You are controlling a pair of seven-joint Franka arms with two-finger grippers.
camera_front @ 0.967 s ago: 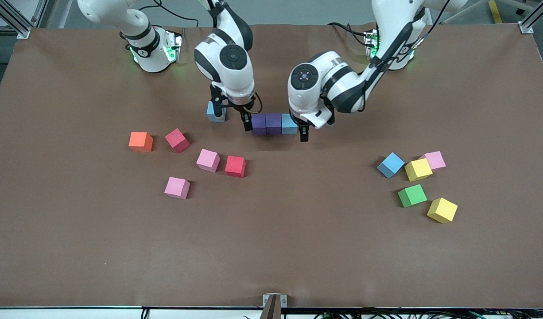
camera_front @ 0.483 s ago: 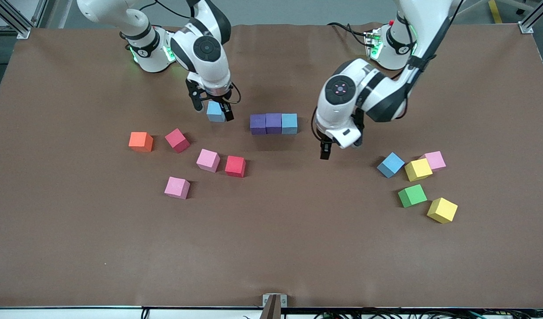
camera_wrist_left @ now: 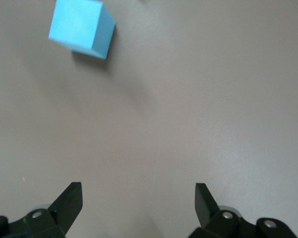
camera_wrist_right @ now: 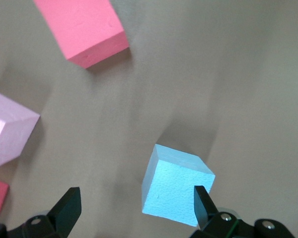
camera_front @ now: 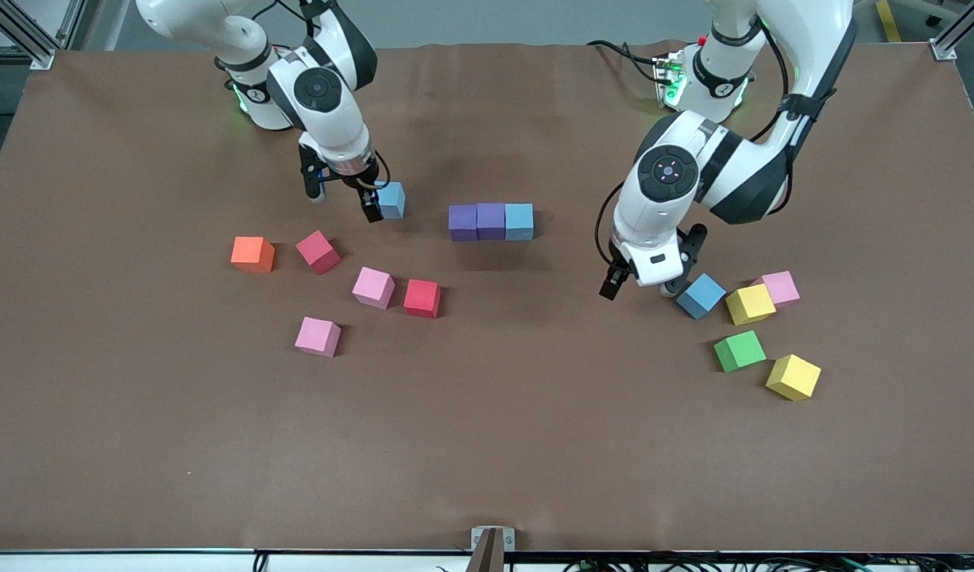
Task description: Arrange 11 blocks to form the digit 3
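So far only a row of three touching cubes [camera_front: 491, 222], two purple and one light blue, is laid at mid-table. The right gripper [camera_front: 342, 194] hangs wide and empty beside a lone light blue cube [camera_front: 391, 199], which sits off-centre toward one finger [camera_wrist_right: 204, 207]; a descent could clip and skid it. The left gripper [camera_front: 643, 287], also wide and empty, is still high above the table and short of another blue cube [camera_front: 701, 295], whose turned faces might twist when closed upon.
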